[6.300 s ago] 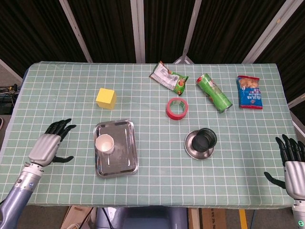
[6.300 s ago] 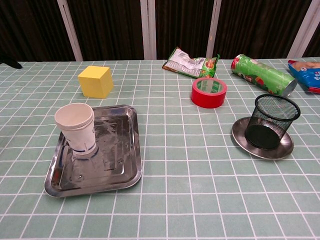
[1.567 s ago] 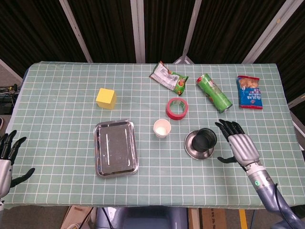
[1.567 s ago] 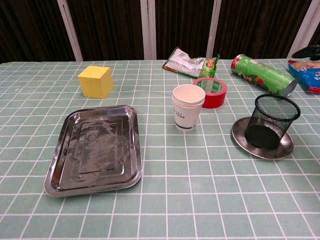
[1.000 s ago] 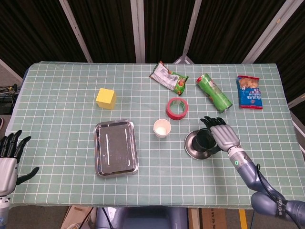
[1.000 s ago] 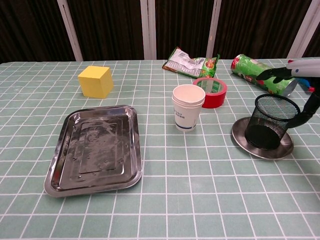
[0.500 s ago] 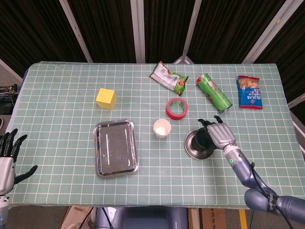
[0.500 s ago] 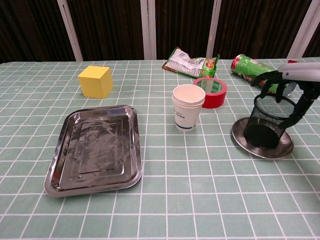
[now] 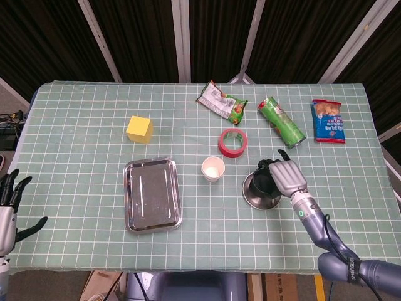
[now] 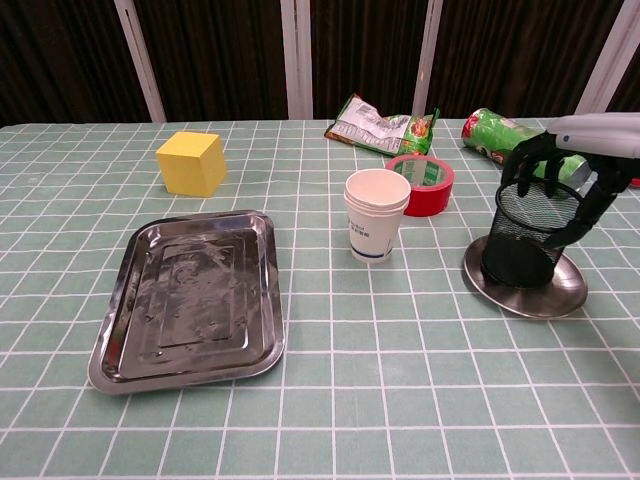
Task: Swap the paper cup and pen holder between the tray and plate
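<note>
The black mesh pen holder (image 9: 263, 181) (image 10: 527, 238) is about upright, just lifting off the round metal plate (image 9: 254, 196) (image 10: 530, 293). My right hand (image 9: 286, 176) (image 10: 566, 160) grips it, fingers curled over the rim from the right. The white paper cup (image 9: 213, 168) (image 10: 377, 215) stands upright on the tablecloth between the plate and the bare steel tray (image 9: 152, 194) (image 10: 190, 295). My left hand (image 9: 7, 207) hangs with fingers spread, holding nothing, over the table's left edge, and shows only in the head view.
A red tape roll (image 9: 232, 142) (image 10: 419, 184) lies just behind the cup. A yellow cube (image 9: 139, 129) (image 10: 190, 162) sits behind the tray. A green can (image 9: 281, 121) (image 10: 500, 137), a green snack bag (image 9: 222, 101) (image 10: 382, 126) and a blue bag (image 9: 328, 121) lie along the back.
My right hand has closed its fingers around the pen holder's rim and begun to lift the holder off the plate. The cup has moved from the tray to the tablecloth, and my left hand has moved up and to the left; the tray has stayed put.
</note>
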Controlling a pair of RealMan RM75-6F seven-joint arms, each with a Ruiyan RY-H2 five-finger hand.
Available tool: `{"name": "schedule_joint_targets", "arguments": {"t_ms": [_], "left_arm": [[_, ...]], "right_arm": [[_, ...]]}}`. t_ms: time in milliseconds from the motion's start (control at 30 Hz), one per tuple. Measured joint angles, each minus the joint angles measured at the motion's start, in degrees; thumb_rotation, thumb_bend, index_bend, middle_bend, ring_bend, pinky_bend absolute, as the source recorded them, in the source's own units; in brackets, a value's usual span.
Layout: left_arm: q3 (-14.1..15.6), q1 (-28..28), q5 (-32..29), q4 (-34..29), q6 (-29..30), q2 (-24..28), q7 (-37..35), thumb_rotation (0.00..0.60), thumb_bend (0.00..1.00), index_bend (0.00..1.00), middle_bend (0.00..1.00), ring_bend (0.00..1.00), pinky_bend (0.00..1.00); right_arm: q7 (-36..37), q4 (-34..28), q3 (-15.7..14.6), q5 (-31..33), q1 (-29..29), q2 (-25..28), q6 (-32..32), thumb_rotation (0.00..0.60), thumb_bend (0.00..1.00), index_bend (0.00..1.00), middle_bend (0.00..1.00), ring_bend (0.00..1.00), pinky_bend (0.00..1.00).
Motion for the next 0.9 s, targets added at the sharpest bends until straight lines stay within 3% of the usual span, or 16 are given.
{"name": "schedule_joint_targets", "arguments": {"t_ms": [467,900], "left_arm": [[-1.54,1.06,0.29,-0.11,-1.03,0.47,-1.42,0.600,0.07,0.16,0.00,0.00,0.01],[-3.10,2.02,-0.13,0.03,-1.08,1.20,-3.12,0.600,0.07,0.16,0.00,0.00,0.01]], "right_arm": [[-0.31,-15.51,0.47,-1.79,0.20,5.74,1.63,0.600,0.24,0.41,0.41,0.47,0.08],[-2.64,-13.87,-0.77,-2.02,2.15,-3.31,2.96,0.600,0.24,0.41,0.41,0.47,0.08]]}}
